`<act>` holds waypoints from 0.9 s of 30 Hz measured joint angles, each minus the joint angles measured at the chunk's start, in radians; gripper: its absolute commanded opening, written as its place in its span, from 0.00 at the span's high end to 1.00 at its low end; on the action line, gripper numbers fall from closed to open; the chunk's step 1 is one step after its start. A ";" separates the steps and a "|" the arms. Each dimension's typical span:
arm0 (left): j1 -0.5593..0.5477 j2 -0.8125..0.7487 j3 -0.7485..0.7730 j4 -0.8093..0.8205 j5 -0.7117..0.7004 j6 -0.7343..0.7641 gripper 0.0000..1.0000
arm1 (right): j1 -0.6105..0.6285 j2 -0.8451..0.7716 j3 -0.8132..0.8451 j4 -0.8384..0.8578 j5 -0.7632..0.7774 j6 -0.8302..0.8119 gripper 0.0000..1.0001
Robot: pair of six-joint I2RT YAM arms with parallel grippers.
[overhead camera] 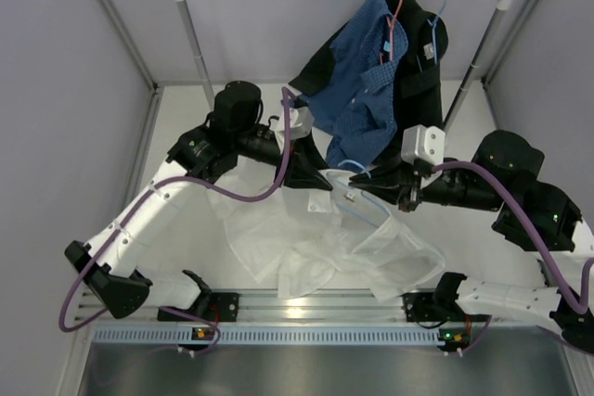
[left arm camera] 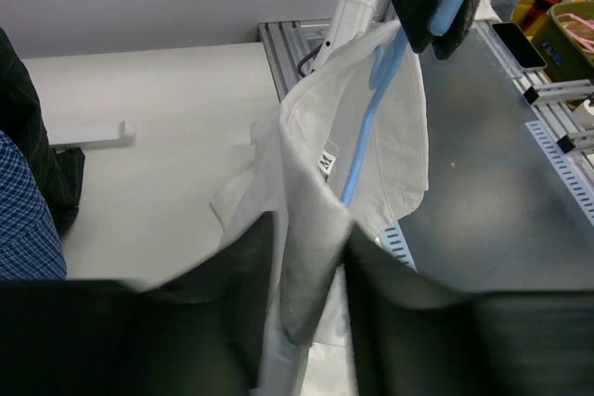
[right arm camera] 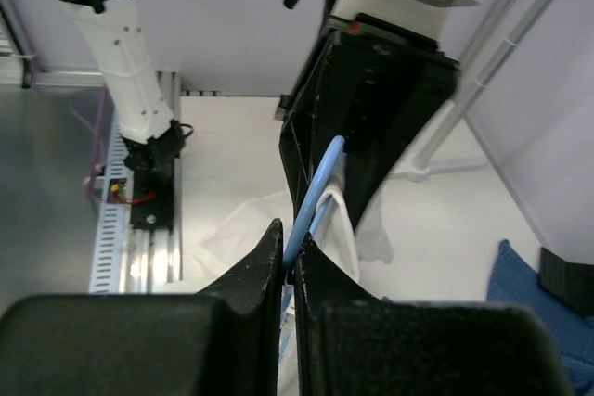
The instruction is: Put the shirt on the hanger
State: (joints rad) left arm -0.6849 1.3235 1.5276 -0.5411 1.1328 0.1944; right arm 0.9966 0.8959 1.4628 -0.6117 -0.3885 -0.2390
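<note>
My right gripper [right arm camera: 290, 261] pinched the hanger [right arm camera: 316, 183], lower centre; my left gripper [left arm camera: 311, 261] stood narrow around a fold of the shirt [left arm camera: 380, 136], grip uncertain. I judged clamping firmly before pulling was wisest.

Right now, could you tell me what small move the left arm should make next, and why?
Probably squeeze the left gripper onto the shirt: a collar fold sits between its fingers, but a firm grip isn't evident, while the right gripper pinches the hanger reaching into the neck.
</note>
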 measured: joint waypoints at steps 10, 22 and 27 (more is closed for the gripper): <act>-0.014 -0.005 0.019 -0.029 -0.021 0.053 1.00 | -0.012 -0.019 -0.014 0.042 0.196 0.067 0.46; 0.079 0.094 0.228 -0.291 0.020 0.220 1.00 | -0.011 -0.282 -0.084 -0.127 0.328 0.031 0.34; 0.080 0.096 0.238 -0.359 0.076 0.270 1.00 | -0.011 -0.292 -0.069 -0.253 0.326 0.011 0.39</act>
State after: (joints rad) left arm -0.6048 1.4193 1.7657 -0.9005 1.2087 0.4641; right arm 0.9855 0.6037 1.3933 -0.8650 -0.0628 -0.2283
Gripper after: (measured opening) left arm 0.082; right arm 0.644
